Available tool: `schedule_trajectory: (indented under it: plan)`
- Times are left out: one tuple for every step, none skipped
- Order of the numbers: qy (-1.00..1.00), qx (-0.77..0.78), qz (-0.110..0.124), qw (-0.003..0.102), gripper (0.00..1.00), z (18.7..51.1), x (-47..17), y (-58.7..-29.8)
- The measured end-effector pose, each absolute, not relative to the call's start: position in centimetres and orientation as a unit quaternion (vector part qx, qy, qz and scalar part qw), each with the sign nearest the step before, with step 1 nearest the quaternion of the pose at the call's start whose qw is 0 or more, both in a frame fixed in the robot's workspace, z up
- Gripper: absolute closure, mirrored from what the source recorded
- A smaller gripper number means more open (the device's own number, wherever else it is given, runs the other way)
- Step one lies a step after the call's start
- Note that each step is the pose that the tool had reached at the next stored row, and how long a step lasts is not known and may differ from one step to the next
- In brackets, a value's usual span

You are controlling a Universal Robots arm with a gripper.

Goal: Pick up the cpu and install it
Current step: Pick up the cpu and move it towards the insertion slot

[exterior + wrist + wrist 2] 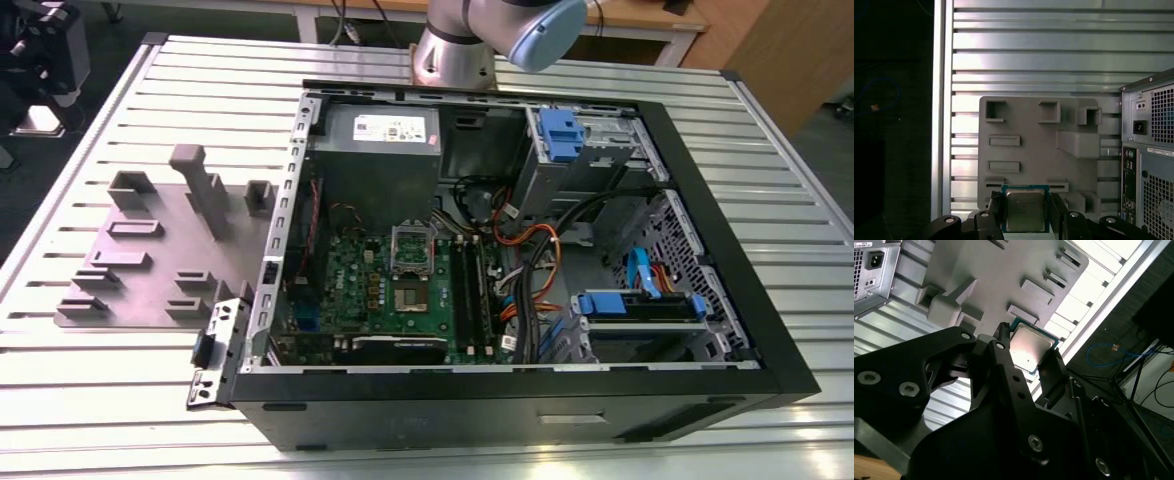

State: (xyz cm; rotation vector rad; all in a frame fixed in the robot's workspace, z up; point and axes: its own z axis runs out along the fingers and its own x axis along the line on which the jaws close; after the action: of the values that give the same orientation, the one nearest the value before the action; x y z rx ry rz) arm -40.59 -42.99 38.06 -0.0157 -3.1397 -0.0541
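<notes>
The cpu (pixel 1025 209) is a small square chip with a silvery-grey top and a blue-green edge. It sits between the two black fingers (pixel 995 212) of my gripper (pixel 1026 216), which is shut on it. In both wrist views the chip hangs above the near edge of a grey fixture plate (pixel 1029 145). In the second wrist view, the cpu (pixel 1030 346) shows between the fingers (pixel 1050 371) of the gripper (pixel 1026 356). In the exterior view, the green motherboard (pixel 350 290) lies inside the open computer case (pixel 721 300), with its socket (pixel 407 296) and raised metal frame (pixel 411 243).
The grey fixture plate (pixel 147 255) with raised blocks lies on the slatted metal table (pixel 80 400), on the exterior view's left of the case. A grey power supply (pixel 380 135), orange and blue cables (pixel 527 280) and blue drive brackets (pixel 641 305) fill the case. The arm's base (pixel 461 45) stands behind it.
</notes>
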Motion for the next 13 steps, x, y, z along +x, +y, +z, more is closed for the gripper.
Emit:
schedule_trajectory:
  plan:
    - [-1.0,-0.005,-0.017,0.001,0.53,38.06,-40.58,-42.99]
    - [-1.0,-0.005,-0.017,0.001,0.53,38.06,-40.57,-42.99]
    - [-1.0,-0.005,-0.017,0.001,0.53,38.06,-40.57,-42.99]
    - [-1.0,-0.005,-0.017,0.001,0.53,38.06,-40.56,-42.99]
    - [-1.0,-0.005,-0.017,0.001,0.53,38.06,-40.52,-42.99]
    - [-1.0,-0.005,-0.017,0.001,0.53,38.06,-40.47,-42.99]
    - [-1.0,-0.005,-0.017,0.001,0.53,38.07,-40.41,-43.0]
    - [-1.0,-0.005,-0.017,0.001,0.53,38.06,-40.37,-42.99]
    - [-1.0,-0.005,-0.017,0.001,0.53,38.06,-40.33,-42.99]
    - [-1.0,-0.005,-0.017,0.001,0.53,38.06,-40.28,-42.99]
    - [-1.0,-0.005,-0.017,0.001,0.53,38.06,-40.24,-43.0]
    - [-1.0,-0.005,-0.017,0.001,0.53,38.06,-40.19,-43.0]
    - [-1.0,-0.005,-0.017,0.001,0.53,38.06,-40.15,-43.0]
